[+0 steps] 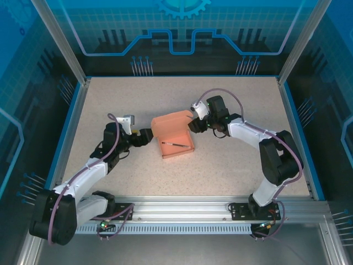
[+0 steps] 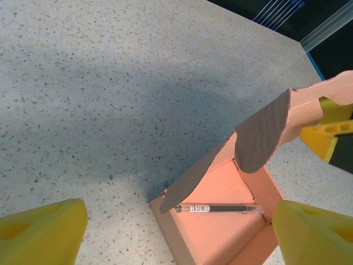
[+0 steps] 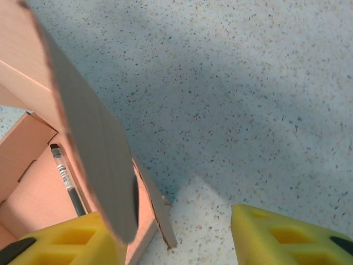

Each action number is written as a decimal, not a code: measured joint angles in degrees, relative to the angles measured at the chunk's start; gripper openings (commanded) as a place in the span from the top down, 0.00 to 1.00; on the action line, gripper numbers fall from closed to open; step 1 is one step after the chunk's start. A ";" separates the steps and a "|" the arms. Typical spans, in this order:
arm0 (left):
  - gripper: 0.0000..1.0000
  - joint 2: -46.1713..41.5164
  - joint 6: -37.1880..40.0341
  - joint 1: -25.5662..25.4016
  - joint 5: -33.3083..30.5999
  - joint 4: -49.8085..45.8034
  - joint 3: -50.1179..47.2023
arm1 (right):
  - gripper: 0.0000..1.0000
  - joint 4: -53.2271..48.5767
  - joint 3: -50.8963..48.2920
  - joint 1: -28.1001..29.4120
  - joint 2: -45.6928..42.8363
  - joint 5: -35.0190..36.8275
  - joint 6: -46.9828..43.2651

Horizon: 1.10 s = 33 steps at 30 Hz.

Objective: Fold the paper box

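No word, number or brand can be read anywhere. The closest thing to print is a pale label band (image 2: 194, 208) on the barrel of the pen (image 2: 231, 208) lying inside the paper box (image 2: 215, 185). In the left wrist view it carries tiny dark marks, too small to make out. On the blue back wall (image 1: 110, 27), at twelve o'clock in the top view, part of a gear emblem (image 1: 182, 6) sits above an angular line pattern, with no legible lettering.
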 measured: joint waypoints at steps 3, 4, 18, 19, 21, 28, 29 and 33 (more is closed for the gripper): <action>0.18 0.72 1.11 -0.26 -0.04 -0.59 0.70 | 0.64 0.28 0.57 0.22 0.31 -0.42 -0.74; 0.19 1.03 1.38 -0.37 -0.04 -1.03 1.09 | 0.65 0.35 0.79 0.33 0.42 -0.42 -0.94; 0.23 4.26 4.28 -2.05 -0.11 -3.21 4.02 | 0.76 -0.48 2.23 1.07 1.05 -0.79 -2.93; 0.22 4.26 4.50 -2.08 -0.11 -3.28 4.11 | 0.76 -0.74 2.40 1.16 1.05 -0.79 -3.02; 0.23 4.28 4.79 -2.10 -0.11 -3.54 4.33 | 0.75 -1.16 2.67 1.22 1.05 -0.79 -3.23; 0.29 6.32 7.26 -2.47 -0.59 -5.27 6.23 | 0.76 -2.27 3.52 1.22 1.29 -0.79 -4.20; 0.32 6.88 7.61 -2.51 -0.72 -5.46 6.71 | 0.76 -2.34 3.61 1.22 1.33 -0.79 -4.24; 0.41 9.84 9.11 -2.82 -1.14 -6.25 9.09 | 0.77 -2.75 3.67 1.22 1.42 -0.79 -4.26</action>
